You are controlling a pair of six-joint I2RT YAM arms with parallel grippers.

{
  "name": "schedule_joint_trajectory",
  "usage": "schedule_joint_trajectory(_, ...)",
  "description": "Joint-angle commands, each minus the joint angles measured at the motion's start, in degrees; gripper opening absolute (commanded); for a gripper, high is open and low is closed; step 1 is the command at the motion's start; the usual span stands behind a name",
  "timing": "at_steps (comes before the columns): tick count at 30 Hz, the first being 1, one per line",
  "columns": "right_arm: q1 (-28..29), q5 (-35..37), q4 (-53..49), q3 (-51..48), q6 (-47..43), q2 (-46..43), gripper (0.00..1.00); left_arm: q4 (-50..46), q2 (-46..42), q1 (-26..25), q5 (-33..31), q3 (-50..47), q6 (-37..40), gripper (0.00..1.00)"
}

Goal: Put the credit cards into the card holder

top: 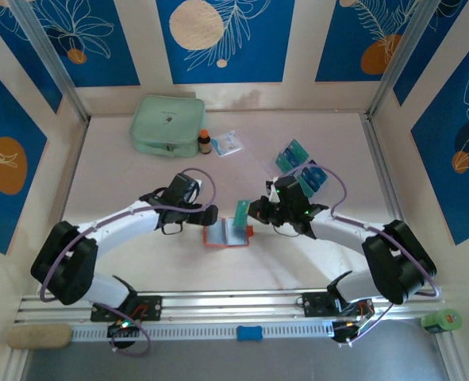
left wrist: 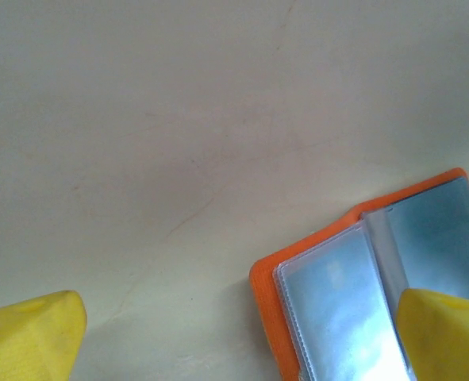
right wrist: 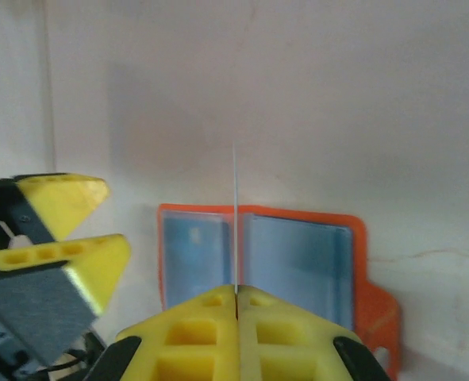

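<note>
Right wrist: right tool (right wrist: 236, 295) pinches a credit card (right wrist: 235, 206) (edge-on) over the card holder (right wrist: 297, 254); left tool (right wrist: 111, 216) gapes empty, so the holder could skid.

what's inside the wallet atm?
Wallet lies open: clear pockets, no card seen in them. Right gripper pinches a card edge-on over it, not yet in. Its fingers cover the pockets' near edge.
</note>
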Motion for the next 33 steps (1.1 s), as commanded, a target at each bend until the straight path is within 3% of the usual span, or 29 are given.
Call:
schedule_joint_trajectory(1,1.4,-0.6,8.5,-1.6,3.0,1.7,0.00,-1.4,1.4,-1.4,-2.2,-0.6,1.2,1.00)
schedule_joint_trajectory(33,4.1,-2.5,21.7,-5.2,5.0,10.9,0.00,-4.6,4.2,-4.4,-12.4,-4.3,2.3,1.00)
